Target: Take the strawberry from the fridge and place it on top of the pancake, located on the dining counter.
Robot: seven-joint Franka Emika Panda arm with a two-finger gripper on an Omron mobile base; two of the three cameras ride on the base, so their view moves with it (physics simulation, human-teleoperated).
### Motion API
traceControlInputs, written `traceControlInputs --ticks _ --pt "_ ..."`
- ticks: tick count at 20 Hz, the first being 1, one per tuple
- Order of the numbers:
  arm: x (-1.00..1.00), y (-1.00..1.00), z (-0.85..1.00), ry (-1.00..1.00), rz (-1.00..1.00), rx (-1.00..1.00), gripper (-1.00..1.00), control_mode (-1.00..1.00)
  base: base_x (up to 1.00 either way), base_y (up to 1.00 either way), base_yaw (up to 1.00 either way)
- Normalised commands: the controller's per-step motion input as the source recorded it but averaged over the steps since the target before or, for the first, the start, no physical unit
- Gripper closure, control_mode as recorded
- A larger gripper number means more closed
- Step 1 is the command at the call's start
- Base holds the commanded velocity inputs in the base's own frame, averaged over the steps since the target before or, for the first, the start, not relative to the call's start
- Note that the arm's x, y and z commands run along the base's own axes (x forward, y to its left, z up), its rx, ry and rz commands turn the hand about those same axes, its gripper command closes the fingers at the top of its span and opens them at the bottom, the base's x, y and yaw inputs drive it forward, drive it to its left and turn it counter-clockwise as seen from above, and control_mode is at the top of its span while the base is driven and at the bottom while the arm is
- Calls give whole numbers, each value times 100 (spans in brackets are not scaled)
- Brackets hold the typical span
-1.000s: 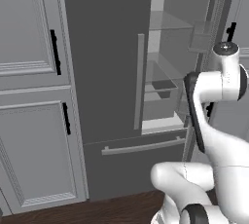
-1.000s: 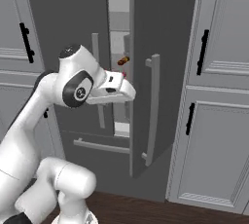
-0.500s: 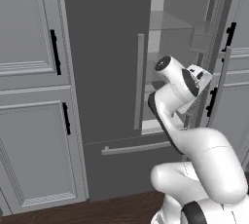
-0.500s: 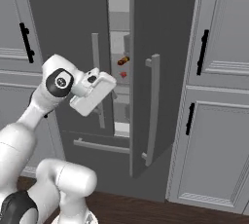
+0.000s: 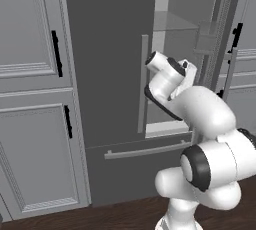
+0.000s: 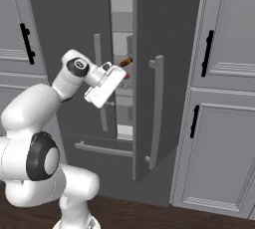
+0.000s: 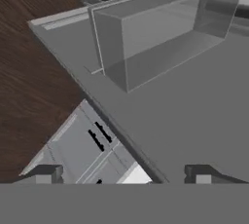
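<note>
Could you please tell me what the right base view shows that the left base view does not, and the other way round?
Right base view: the strawberry, a red speck inside the fridge just past the arm, with a small orange-brown item above it. Left base view: a clear glass shelf across the upper interior. Both: the dark fridge with one door open, the drawer handle below the doors, light grey panelled cabinets beside it, and the arm raised in front of the opening.

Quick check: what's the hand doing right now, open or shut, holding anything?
Hand: open, fingertips spread wide, nothing between them; it points at the inside of the tall dark grey fridge door.
</note>
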Motion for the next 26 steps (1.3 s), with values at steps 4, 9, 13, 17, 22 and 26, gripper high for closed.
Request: traceControlInputs --ticks 4,9,13,17,22,26 --pt "1 -57 -6 14 12 0 -100 -100 0 0 0" --pt "0 -47 -12 16 11 0 -100 -100 0 0 0" --pt "-16 -44 -9 18 8 -3 -100 -100 0 0 0" --pt "-54 -73 0 8 5 0 -100 -100 0 0 0" --pt "-62 -97 0 4 6 0 -100 -100 0 0 0" --pt "-31 -46 0 1 15 -1 -100 -100 0 0 0"
